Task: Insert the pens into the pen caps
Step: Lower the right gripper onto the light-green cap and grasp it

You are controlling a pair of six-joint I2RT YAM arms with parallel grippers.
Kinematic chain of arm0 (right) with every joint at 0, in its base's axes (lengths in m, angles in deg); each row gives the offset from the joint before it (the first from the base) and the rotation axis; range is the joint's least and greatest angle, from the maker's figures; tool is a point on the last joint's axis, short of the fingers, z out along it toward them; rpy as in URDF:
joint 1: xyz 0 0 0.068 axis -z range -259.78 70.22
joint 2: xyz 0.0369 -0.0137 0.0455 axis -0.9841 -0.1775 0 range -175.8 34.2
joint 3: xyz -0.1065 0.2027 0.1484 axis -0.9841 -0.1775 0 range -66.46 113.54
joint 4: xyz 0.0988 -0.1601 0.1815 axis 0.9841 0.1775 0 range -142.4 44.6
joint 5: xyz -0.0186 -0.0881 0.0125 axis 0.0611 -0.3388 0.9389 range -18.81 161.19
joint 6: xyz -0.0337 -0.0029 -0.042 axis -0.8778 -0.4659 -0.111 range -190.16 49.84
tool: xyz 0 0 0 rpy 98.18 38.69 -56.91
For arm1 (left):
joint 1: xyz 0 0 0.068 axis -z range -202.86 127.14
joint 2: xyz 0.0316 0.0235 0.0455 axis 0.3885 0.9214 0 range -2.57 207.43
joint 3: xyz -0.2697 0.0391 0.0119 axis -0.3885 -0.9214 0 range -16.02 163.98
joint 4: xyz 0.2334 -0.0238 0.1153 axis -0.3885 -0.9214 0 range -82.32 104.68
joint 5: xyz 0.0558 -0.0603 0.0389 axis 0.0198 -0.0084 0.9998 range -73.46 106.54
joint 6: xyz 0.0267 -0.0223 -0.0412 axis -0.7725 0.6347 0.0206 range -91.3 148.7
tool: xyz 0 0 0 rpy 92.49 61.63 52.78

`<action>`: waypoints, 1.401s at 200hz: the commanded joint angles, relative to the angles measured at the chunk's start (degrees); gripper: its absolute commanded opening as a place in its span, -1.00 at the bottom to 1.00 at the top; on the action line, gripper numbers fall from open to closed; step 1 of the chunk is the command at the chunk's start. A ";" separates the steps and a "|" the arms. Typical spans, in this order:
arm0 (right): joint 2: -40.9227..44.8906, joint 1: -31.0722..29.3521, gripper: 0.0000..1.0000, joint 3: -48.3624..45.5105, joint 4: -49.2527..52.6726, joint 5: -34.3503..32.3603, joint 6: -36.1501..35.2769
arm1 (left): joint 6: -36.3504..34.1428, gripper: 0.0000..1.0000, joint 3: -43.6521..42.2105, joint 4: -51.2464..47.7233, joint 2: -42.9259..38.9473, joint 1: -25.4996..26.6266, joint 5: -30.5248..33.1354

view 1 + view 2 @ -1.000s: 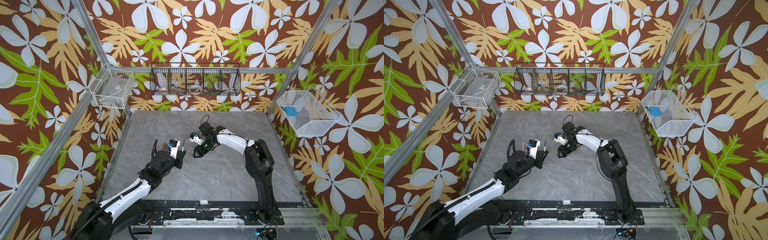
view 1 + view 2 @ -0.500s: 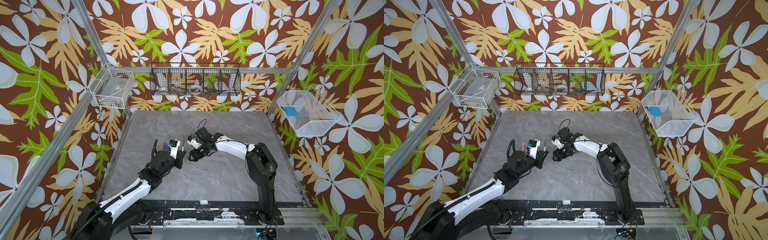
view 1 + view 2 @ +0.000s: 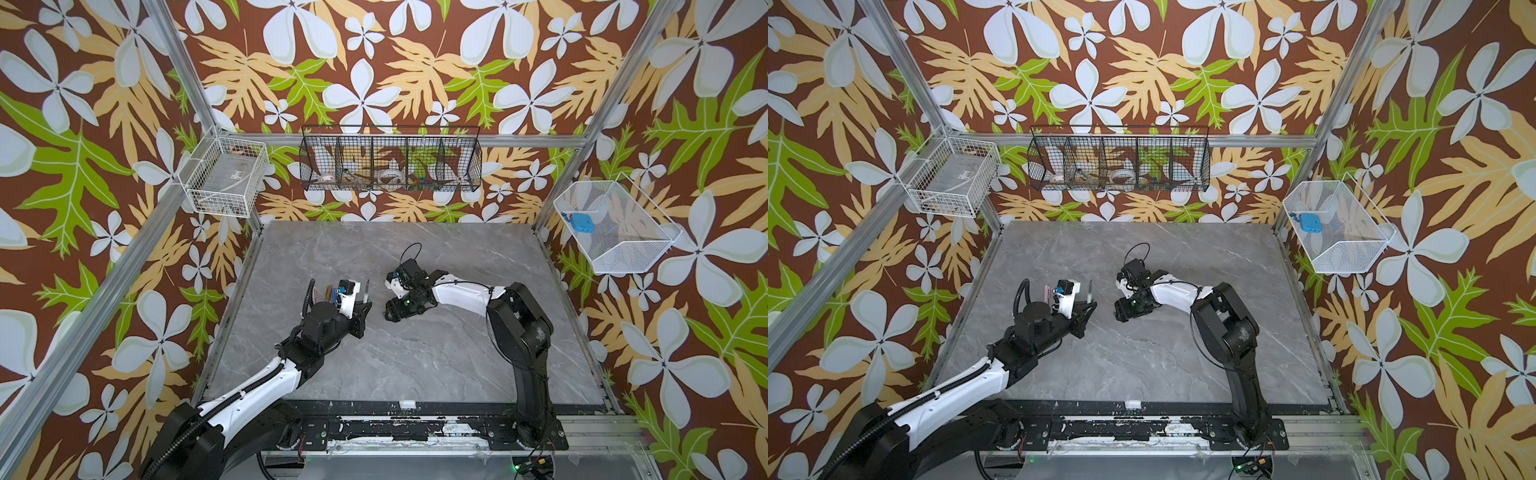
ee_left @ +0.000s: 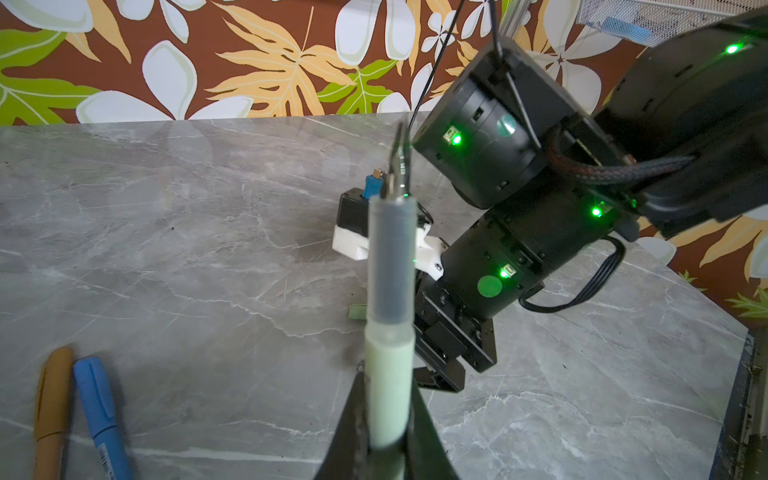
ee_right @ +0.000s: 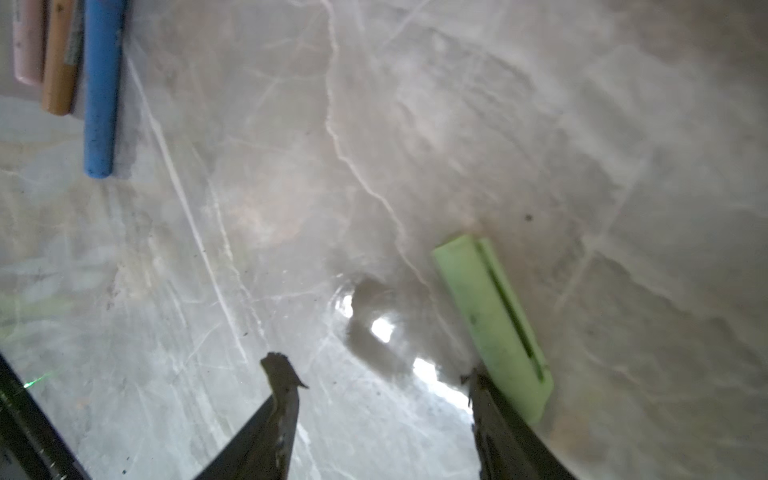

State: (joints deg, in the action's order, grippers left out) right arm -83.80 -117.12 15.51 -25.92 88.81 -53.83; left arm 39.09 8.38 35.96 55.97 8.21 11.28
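My left gripper (image 4: 388,374) is shut on the pale green barrel of a grey-green pen (image 4: 390,291), held upright with its dark tip pointing away; both top views show this pen (image 3: 366,291) and the left gripper (image 3: 1086,309). My right gripper (image 5: 374,374) hangs open just above the table, nothing between its fingers. A light green pen cap (image 5: 494,320) lies flat just outside one finger. In both top views the right gripper (image 3: 388,311) faces the left one closely. The blue (image 5: 99,83), brown (image 5: 58,62) and pink (image 5: 27,41) pens lie side by side.
The grey marble table (image 3: 415,365) is walled on three sides. A black wire basket (image 3: 390,160) hangs at the back, a white wire basket (image 3: 226,176) at the left and a white mesh bin (image 3: 615,228) at the right. The lying pens (image 4: 102,415) rest beside my left wrist.
My right gripper has moved down and opened slightly. The left arm and its pen have stayed still.
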 commanded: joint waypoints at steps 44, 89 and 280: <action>-1.23 1.11 0.34 0.37 -6.73 -2.18 3.76 | -0.29 -1.00 0.21 1.71 0.80 -0.04 -0.35; -5.65 1.66 0.34 6.18 -5.29 -2.80 2.49 | -0.29 -1.00 0.38 1.66 1.16 -0.04 -0.81; -18.83 -1.54 -0.27 29.23 27.96 -15.85 -10.83 | -0.45 -1.00 0.38 1.68 1.31 -0.04 -1.33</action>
State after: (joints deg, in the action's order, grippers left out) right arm -100.85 -118.32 44.65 -4.98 74.50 -63.81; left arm 38.89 8.38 35.94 57.21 8.21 10.21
